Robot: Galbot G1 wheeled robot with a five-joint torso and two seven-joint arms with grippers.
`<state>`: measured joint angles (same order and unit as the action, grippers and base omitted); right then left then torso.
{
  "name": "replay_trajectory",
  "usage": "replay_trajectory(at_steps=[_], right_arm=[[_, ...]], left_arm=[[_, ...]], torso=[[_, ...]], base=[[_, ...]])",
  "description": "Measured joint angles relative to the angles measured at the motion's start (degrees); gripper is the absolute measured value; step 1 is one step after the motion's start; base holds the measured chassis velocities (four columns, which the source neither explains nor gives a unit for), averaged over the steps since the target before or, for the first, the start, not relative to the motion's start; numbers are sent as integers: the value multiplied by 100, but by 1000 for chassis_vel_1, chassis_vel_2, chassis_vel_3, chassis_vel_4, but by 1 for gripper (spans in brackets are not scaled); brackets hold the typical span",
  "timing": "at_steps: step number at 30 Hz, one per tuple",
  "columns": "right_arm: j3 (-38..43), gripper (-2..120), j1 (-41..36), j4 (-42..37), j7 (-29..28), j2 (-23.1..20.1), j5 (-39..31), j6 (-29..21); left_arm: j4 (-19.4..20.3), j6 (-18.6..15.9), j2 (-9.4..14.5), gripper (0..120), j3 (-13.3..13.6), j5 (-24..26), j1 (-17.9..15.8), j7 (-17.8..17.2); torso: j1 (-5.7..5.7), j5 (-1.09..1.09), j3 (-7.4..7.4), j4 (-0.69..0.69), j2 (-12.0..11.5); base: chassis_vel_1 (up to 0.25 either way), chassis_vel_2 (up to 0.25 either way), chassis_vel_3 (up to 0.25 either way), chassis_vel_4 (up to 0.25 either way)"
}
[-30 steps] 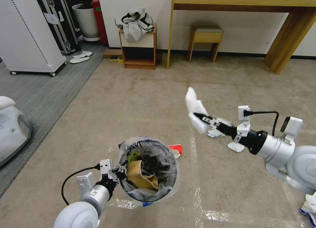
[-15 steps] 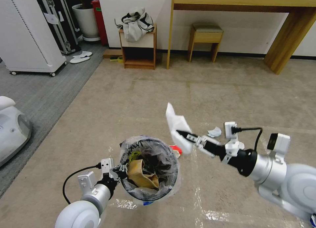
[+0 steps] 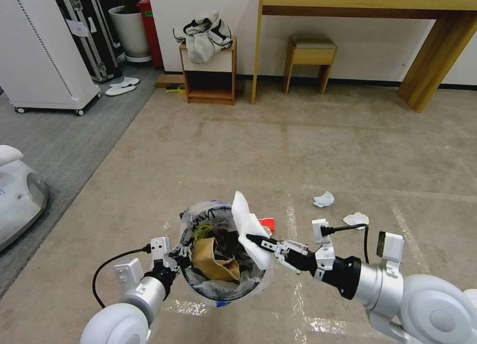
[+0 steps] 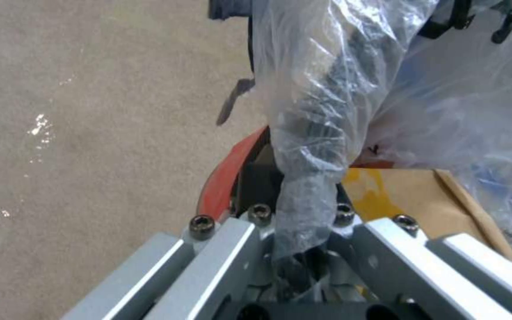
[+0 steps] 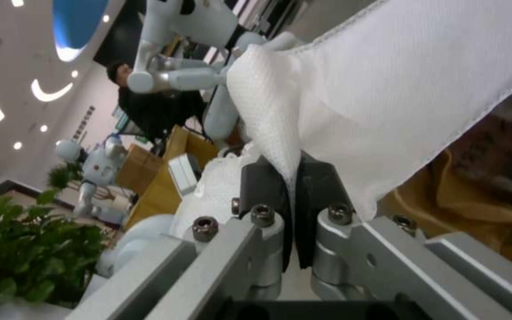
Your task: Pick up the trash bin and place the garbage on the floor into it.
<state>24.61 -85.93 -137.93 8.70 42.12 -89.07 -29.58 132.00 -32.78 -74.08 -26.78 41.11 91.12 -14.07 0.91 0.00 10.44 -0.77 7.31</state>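
Low in the centre of the head view, the trash bin [image 3: 226, 257] is held off the floor [image 3: 208, 150], a small red bin lined with crinkled clear plastic. At lower left, the left gripper [image 3: 183, 258] is clamped on the bin's left rim; the left wrist view shows its fingers [image 4: 256, 178] pinching the red rim and the bunched liner together. A crumpled brown paper bag [image 3: 213, 262] lies inside the bin. From the lower right, the right gripper [image 3: 252, 239] reaches over the bin's right edge, closed on a white insole-like piece [image 3: 246, 224] that stands up above the opening. In the right wrist view its dark pads [image 5: 262, 186] squeeze a fold of this white textured sheet. Right of centre, two crumpled white tissues [image 3: 324, 199] lie on the beige carpet, and a red-and-white wrapper [image 3: 267, 223] shows just behind the bin.
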Motion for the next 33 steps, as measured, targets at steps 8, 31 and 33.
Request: replay_trajectory(at_steps=[8,31,33], right_arm=[[-328,1,75,144,-11,48,204,-17],[-488,1,3,-50,108,-248,474,-55],[-477,1,-12,-69,119,-269,492,-56]], left_arm=[[24,16,-51,1,-58,-31,28,30],[-209,62,-82,1,-292,-8,-137,57],[-218,62,-89,1,-293,-15,-140,57]], torso=[[0,0,0,0,0],[0,0,0,0,0],[0,0,0,0,0]], base=[[0,0,0,0],[0,0,0,0],[0,0,0,0]])
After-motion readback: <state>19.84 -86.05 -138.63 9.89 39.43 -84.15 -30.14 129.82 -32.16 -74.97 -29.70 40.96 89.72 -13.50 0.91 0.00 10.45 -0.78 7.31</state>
